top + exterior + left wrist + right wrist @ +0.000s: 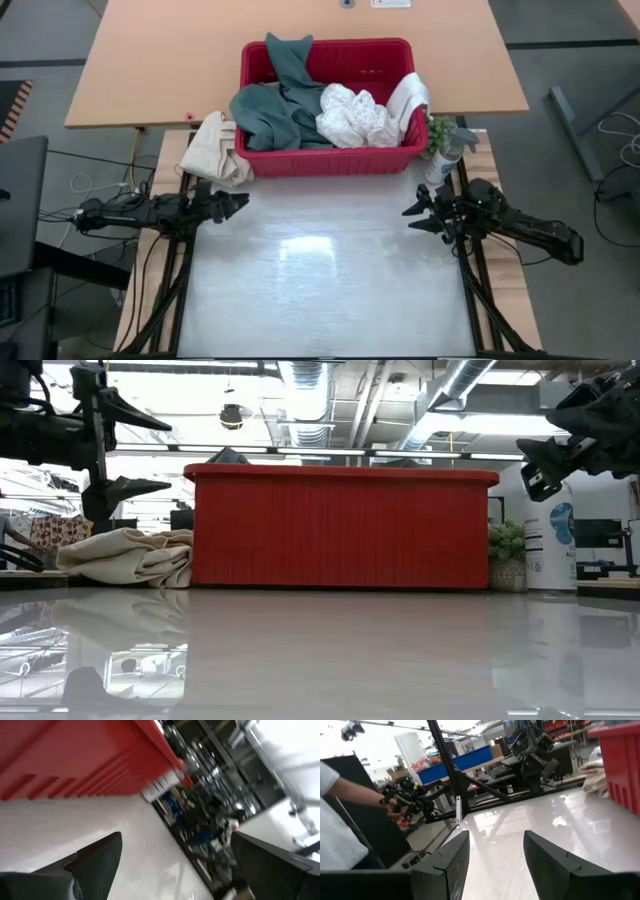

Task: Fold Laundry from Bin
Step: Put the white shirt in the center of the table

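High view | bin (327, 160): teal garment (272, 108), white towel (352, 117) | left claw (236, 204), right claw (418, 216): open, empty

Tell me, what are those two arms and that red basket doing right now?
Left gripper open, right gripper open, both empty over the table. Laundry in the red bin, untouched. Cream cloth beside the bin, nothing blocking.

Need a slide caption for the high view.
Both tools, left and right, open and empty beside the red bin heaped with laundry.
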